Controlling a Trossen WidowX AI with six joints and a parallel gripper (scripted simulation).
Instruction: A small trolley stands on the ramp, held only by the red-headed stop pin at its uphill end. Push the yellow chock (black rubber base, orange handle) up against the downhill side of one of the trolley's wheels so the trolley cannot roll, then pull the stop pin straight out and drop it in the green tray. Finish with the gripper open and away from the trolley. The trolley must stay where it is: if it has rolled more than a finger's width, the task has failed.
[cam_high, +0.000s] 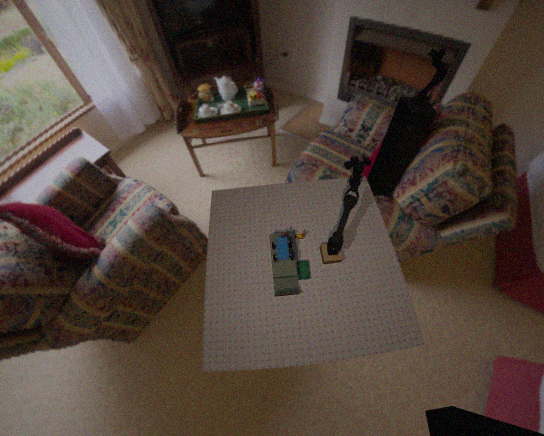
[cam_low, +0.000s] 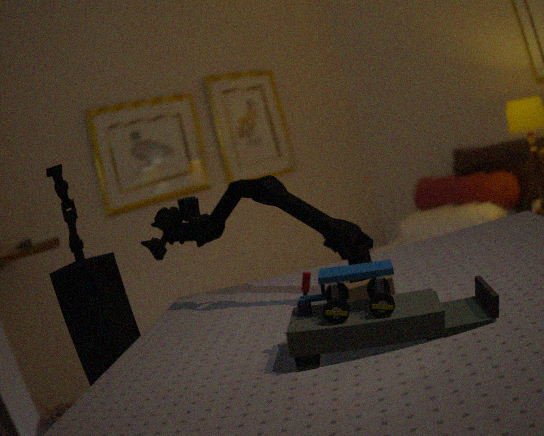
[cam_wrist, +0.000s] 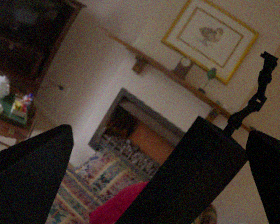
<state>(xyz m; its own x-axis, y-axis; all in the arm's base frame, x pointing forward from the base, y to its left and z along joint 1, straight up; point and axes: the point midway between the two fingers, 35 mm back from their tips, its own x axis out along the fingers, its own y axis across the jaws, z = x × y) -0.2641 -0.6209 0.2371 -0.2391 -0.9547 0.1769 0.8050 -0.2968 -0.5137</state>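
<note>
The trolley (cam_high: 282, 248) (cam_low: 356, 271), with a blue top and dark wheels, stands on the grey-green ramp (cam_high: 286, 270) (cam_low: 370, 340). The red-headed stop pin (cam_high: 284, 234) (cam_low: 306, 283) stands upright at the trolley's uphill end. The yellow and orange chock (cam_high: 301, 236) is on the table just beside the ramp's uphill end; it is hidden in the exterior view. The green tray (cam_high: 304, 269) sits against the ramp's side. My gripper (cam_high: 358, 159) (cam_low: 150, 235) (cam_wrist: 161, 137) is open and empty, raised well away from the trolley, chock and pin. None of them shows in the wrist view.
The arm's wooden base block (cam_high: 330, 253) stands on the patterned table (cam_high: 250, 335) (cam_low: 210, 390), to the right of the ramp in the top view. A raised end wall (cam_low: 486, 297) closes the ramp's low end. Another dark arm on a black block (cam_low: 95, 310) (cam_wrist: 200, 170) stands beyond the table.
</note>
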